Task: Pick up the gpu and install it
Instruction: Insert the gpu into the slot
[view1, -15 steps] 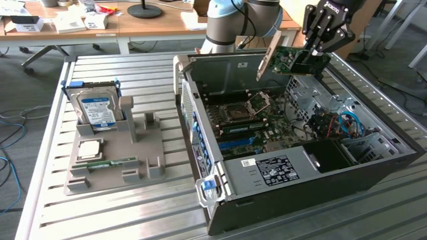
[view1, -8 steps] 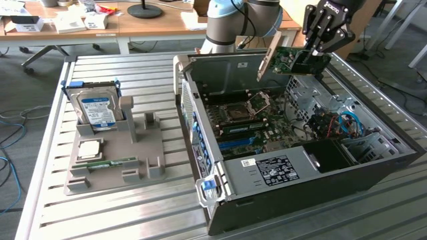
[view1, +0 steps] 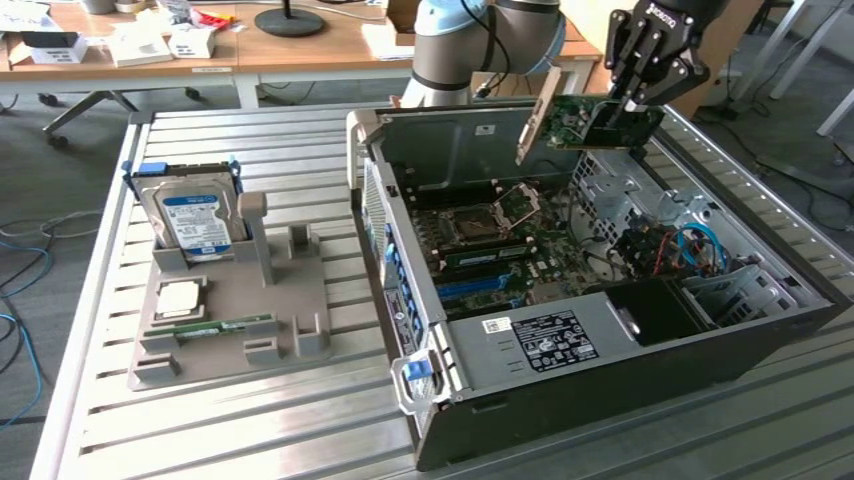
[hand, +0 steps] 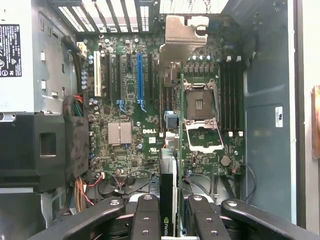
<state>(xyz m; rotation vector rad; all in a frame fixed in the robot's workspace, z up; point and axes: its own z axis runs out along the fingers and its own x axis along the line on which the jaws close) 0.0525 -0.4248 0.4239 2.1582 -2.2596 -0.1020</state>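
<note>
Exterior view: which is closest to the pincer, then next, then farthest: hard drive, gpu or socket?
1. gpu, held in the pincer above the case.
2. socket, down inside the case.
3. hard drive, standing at the exterior view's left.

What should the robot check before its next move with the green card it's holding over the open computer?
1. Black gripper clamped on green circuit card with tan metal bracket: ok.
2. Card hanging clear above open black computer case: ok.
3. Long blue slot on green motherboard empty: ok.
4. Card edge lined up over a slot: cannot tell.
5. Blue cables lying away from the slots: ok.
</note>
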